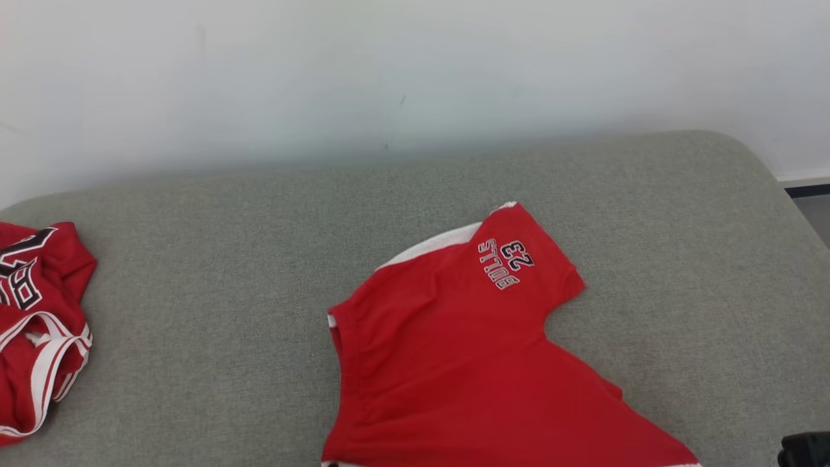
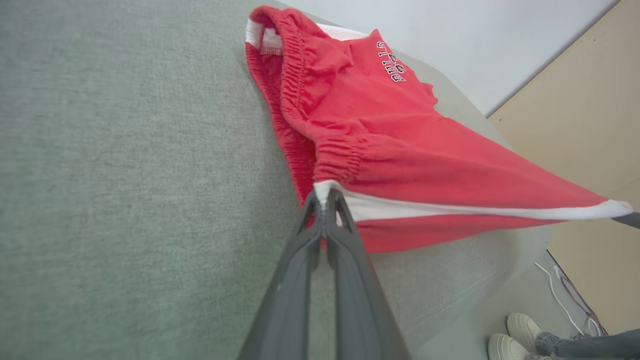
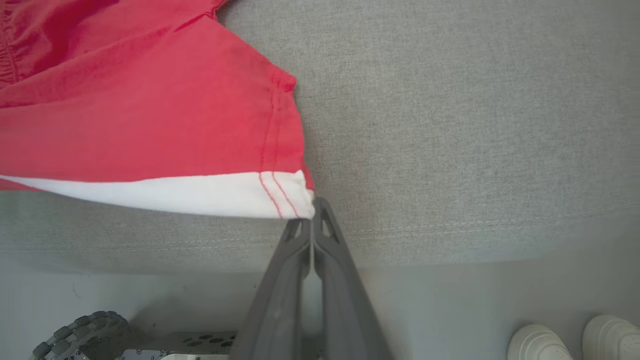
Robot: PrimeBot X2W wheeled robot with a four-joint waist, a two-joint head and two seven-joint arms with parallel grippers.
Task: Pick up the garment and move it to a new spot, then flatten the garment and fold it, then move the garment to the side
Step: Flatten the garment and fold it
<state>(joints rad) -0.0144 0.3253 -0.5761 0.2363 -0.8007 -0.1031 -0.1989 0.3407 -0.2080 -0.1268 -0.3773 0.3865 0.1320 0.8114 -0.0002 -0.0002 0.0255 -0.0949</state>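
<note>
- Our left gripper (image 2: 324, 200) is clenched on the shorts (image 2: 400, 145), where the elastic waistband (image 2: 295, 85) meets the white band (image 2: 450, 210).
- Our right gripper (image 3: 311, 214) is pinched on the band's other end.
- Between our fingertips the band runs taut and looks lifted. Beyond them the shorts lie on the grey cushion (image 2: 125, 175).
- We judge the cloth light, soft and limp. It will sag and crease, so corners or the waistband are the best holds.
- Further out, the print (image 1: 506, 263) reads "BULLS 23".
- Far left of our fingers lies a red jersey (image 1: 39, 324), its lettering cut off.
</note>
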